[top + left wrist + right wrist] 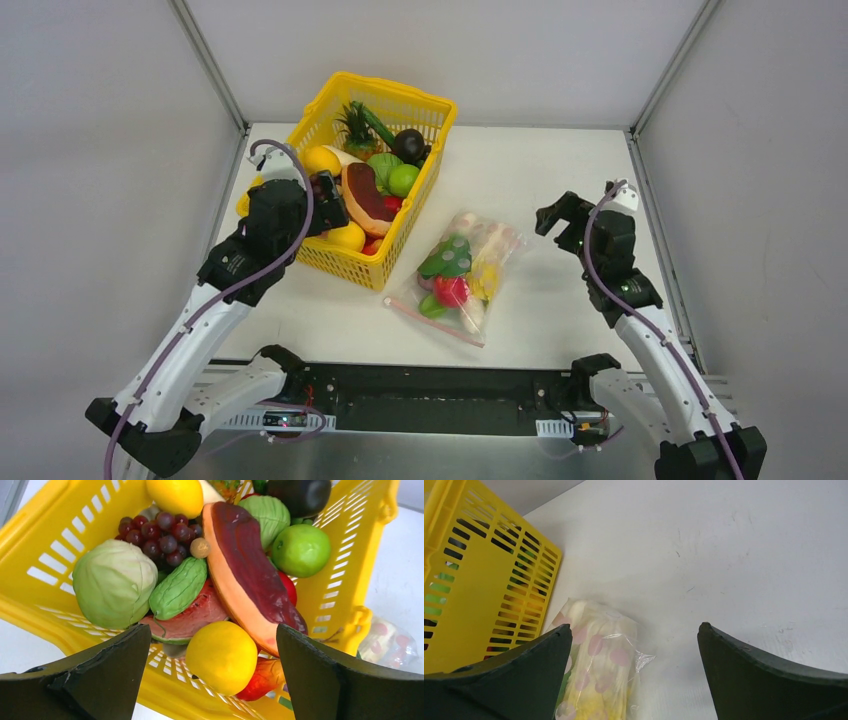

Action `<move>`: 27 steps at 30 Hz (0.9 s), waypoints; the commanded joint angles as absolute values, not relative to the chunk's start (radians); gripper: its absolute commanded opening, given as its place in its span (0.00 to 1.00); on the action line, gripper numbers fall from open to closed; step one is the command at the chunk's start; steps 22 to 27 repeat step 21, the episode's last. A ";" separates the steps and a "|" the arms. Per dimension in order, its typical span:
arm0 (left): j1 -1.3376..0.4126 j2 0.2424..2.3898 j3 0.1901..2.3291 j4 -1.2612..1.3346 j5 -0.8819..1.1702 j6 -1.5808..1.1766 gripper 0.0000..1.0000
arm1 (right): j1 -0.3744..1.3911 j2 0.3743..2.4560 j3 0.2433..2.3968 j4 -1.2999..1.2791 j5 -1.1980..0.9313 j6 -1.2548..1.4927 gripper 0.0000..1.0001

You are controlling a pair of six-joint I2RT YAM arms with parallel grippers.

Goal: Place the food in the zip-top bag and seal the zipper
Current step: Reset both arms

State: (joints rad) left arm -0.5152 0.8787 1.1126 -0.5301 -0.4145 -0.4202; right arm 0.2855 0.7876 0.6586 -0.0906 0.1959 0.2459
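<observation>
bag: zip-top bag (462, 275) flat on counter (560, 180) just beside basket (340, 262), food (452, 290) inside | handling: film looks thin, crinkly, slick, load lumpy but light — you'd pinch the stiffer zipper (432, 324) strip at the near edge, not the bulge | pincers: left pincer (211, 635) wide open, empty, over basket — right pincer (634, 627) wide open, empty, right of bag

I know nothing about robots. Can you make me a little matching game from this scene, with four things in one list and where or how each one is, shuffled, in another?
1 zip-top bag
2 basket
3 left gripper
4 right gripper

A open, above the basket
B lying on the table, toy food inside
C open, right of the bag
D yellow, left of the bag

Pairs: 1-B, 2-D, 3-A, 4-C
</observation>
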 commanded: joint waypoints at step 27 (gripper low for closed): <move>-0.509 0.806 1.073 -0.587 -0.603 -0.531 1.00 | 0.247 0.751 0.680 -0.038 0.104 0.330 1.00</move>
